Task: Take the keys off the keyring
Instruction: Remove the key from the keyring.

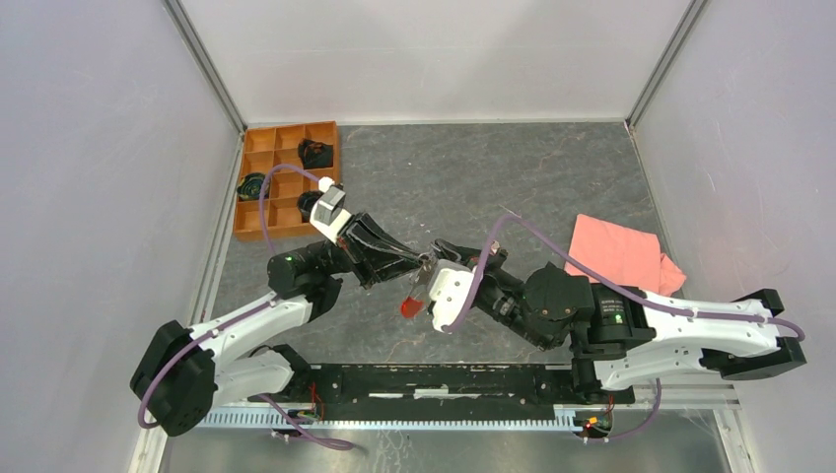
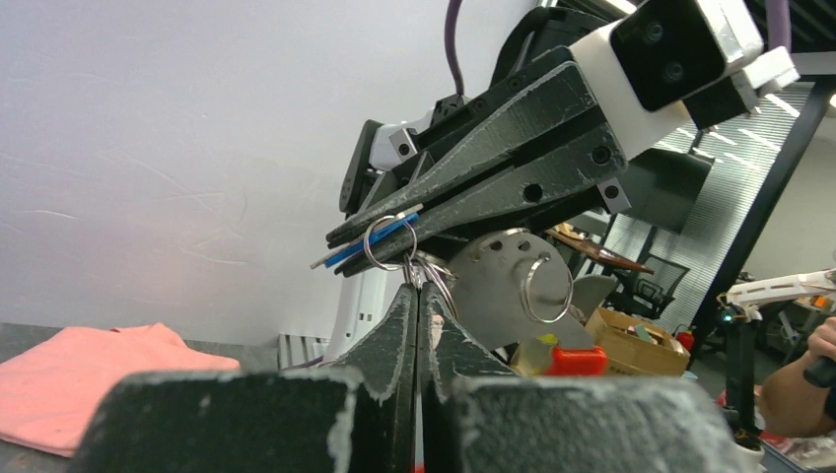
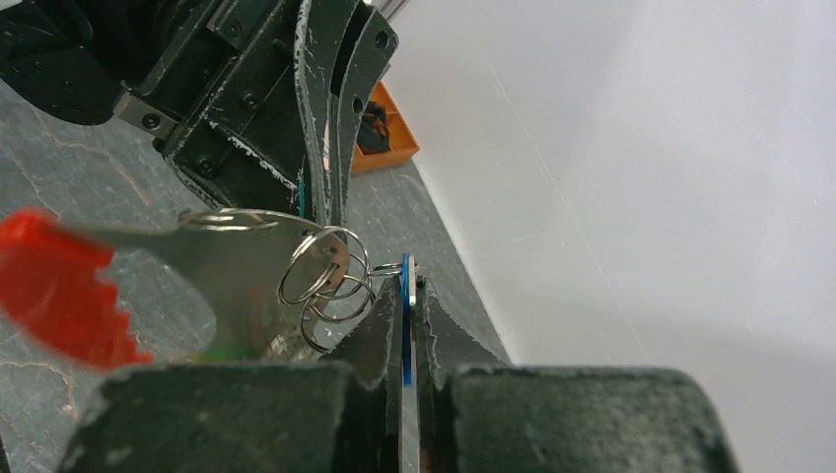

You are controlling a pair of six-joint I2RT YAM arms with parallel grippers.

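- Left end effector [image 2: 418,292] clamped on the keyring [image 3: 333,286]; right end effector [image 3: 406,296] pinching the blue key [image 2: 360,248] (mid-air).
- I fear a crooked pull slips the thin key from my grip.

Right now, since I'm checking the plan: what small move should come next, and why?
Probably the right gripper should draw its blue key away from the left gripper, sliding it along the ring: both are shut, and the ring loops the key.
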